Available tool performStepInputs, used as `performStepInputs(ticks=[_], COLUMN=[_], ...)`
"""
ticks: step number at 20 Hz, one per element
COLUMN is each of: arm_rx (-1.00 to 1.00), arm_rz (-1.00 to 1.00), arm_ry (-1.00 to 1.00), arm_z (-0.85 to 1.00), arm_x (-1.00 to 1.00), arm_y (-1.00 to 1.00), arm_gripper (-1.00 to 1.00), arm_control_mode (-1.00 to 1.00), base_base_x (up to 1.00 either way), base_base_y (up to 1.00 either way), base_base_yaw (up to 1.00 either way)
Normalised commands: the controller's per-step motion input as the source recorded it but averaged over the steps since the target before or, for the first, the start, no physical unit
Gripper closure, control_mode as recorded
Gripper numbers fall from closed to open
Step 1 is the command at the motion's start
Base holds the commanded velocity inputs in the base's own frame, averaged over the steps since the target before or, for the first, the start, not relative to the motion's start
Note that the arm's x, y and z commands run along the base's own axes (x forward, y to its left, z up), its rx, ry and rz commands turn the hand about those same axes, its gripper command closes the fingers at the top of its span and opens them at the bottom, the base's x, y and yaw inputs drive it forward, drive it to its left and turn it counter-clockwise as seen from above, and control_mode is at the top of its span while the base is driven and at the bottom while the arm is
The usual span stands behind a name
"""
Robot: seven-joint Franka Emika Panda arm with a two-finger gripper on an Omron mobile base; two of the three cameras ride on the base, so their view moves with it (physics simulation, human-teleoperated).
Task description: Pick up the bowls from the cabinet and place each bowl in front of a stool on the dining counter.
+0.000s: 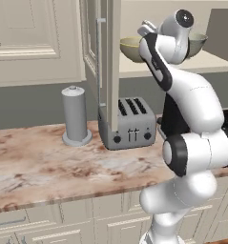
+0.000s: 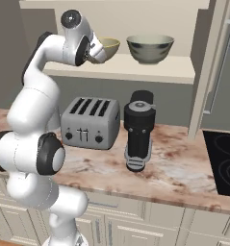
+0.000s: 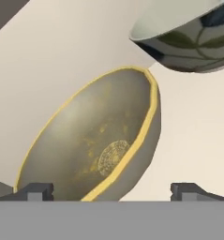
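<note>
Two bowls stand on the pale shelf point(image 2: 135, 72) of the open cabinet point(image 1: 113, 57). The olive-yellow bowl point(image 3: 99, 140) point(image 2: 109, 47) point(image 1: 129, 47) has a yellow rim. To its right sits the dark grey-green bowl point(image 3: 188, 42) point(image 2: 150, 48) point(image 1: 197, 43) with a cream inside. My gripper point(image 3: 113, 192) point(image 2: 99, 52) is open, right at the near side of the olive-yellow bowl, whose rim runs down between the fingertips point(image 3: 36, 191). Nothing is held. The stool and the dining counter are out of view.
Below the shelf, a marble worktop point(image 1: 48, 162) carries a grey toaster point(image 1: 127, 124) point(image 2: 91, 122), a black coffee machine point(image 2: 138, 129) and a grey paper-towel holder point(image 1: 75, 116). A black hob point(image 2: 222, 163) lies at the right. The cabinet door's bar handle point(image 1: 101, 57) is by the arm.
</note>
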Motion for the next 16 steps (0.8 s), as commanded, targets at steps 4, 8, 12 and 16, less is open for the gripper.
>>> performStepInputs(ticks=[4, 8, 12, 16], arm_rx=[-0.01, 0.0, 0.0, 0.0], arm_rz=[0.0, 0.0, 0.0, 0.0], arm_ry=[0.03, 0.07, 0.07, 0.05], arm_z=[0.0, 0.0, -0.02, -0.04], arm_x=[0.44, 0.32, 0.13, 0.06], arm_y=[0.0, 0.0, 0.0, 0.0], arm_gripper=[-1.0, -1.0, -1.0, -1.0], arm_control_mode=[-1.0, -1.0, -1.0, -1.0], base_base_x=[0.0, 0.0, 0.0, 0.0], base_base_y=[0.0, 0.0, 0.0, 0.0], base_base_yaw=[0.0, 0.0, 0.0, 0.0])
